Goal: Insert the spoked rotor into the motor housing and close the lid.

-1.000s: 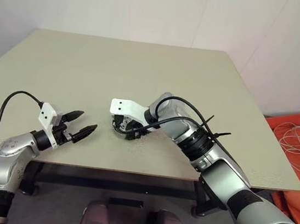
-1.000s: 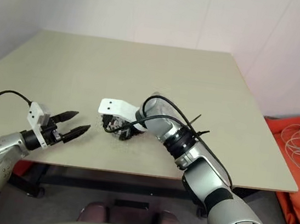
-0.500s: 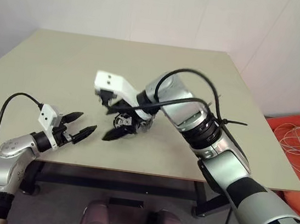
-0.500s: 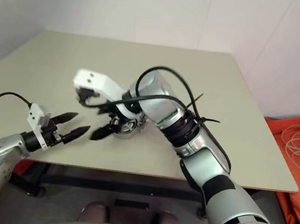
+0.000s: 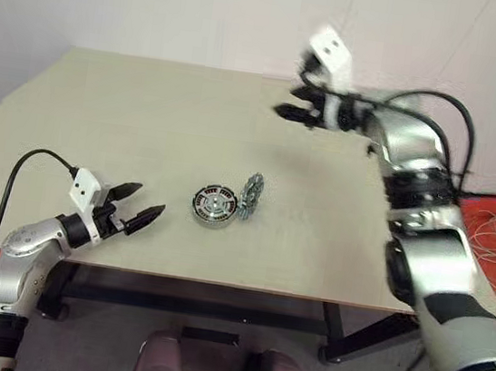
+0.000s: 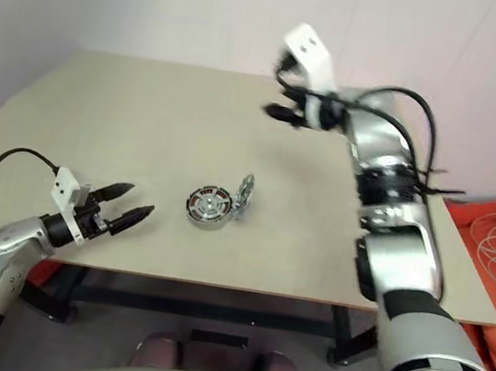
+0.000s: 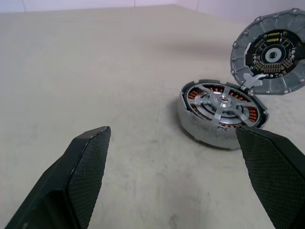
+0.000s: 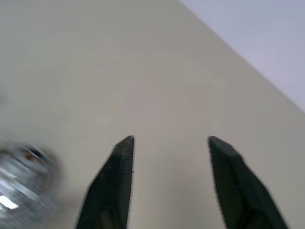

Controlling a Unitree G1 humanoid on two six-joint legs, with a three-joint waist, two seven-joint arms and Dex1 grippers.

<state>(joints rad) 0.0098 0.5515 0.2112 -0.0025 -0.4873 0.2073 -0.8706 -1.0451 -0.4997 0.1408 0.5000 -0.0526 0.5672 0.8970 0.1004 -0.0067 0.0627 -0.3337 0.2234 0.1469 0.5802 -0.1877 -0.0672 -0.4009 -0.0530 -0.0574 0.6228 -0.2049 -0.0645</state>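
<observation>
Two hands gape empty: left hand (image 5: 142, 207) at housing's (image 7: 220, 112) nine o'clock, right hand (image 5: 297, 101) aloft. The left wrist view shows rotor (image 7: 220, 102) seated, lid (image 7: 269, 53) propped upright; bench (image 5: 128, 124) is open all around.

1. The table (image 5: 147, 117) carries a matt, pale beige top, smooth and faintly speckled up close.
2. The motor housing (image 7: 220, 113) shows a bright brushed-metal wall, with copper-coloured windings glinting under the silver metal spokes of the spoked rotor (image 7: 220, 102).
3. The lid (image 7: 269, 52), propped on edge against the housing, has a dull grey metal rim around a dark circuit-board face with gold-toned pads.
4. The left gripper (image 7: 171, 176) has matt black fingers (image 7: 88, 162) with a fine knurled texture.
5. The right gripper (image 8: 169, 157) shows the same dark, matt finish.
</observation>
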